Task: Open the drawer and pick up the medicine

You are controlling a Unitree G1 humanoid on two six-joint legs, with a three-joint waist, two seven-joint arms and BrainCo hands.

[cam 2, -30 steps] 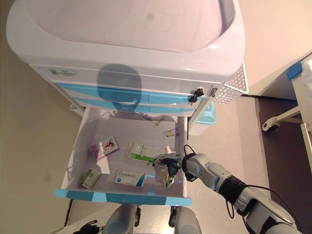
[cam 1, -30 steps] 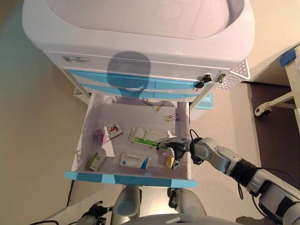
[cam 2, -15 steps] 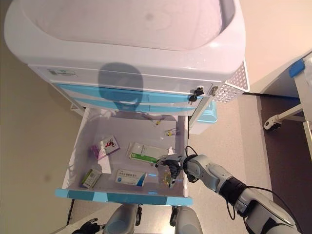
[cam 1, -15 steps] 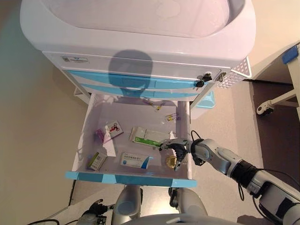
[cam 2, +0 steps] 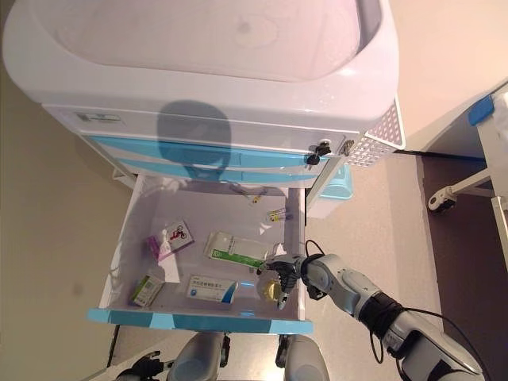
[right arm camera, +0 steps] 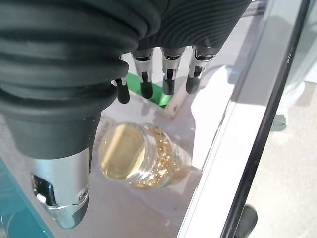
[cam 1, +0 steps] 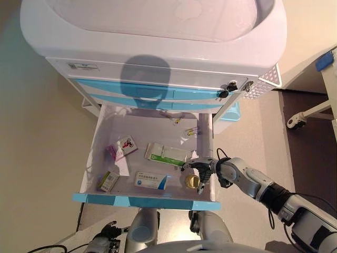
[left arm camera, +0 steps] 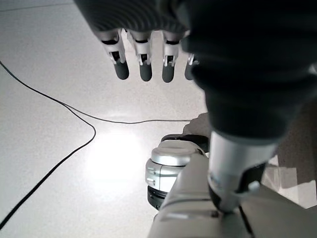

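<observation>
Your right hand [right arm camera: 148, 74] hovers spread over the jar [right arm camera: 136, 158], lower right of the drawer [cam 1: 100, 153]. Likely smooth, breakable glass: grip around its sides, not the lid.

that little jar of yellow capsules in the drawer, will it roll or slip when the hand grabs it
The jar stands upright, so a nudge will probably slide or tip it. Its clear wall looks smooth and glossy, likely slippery and perhaps breakable. The right hand hovers open over it beside the drawer wall, which may stop a slide.
</observation>
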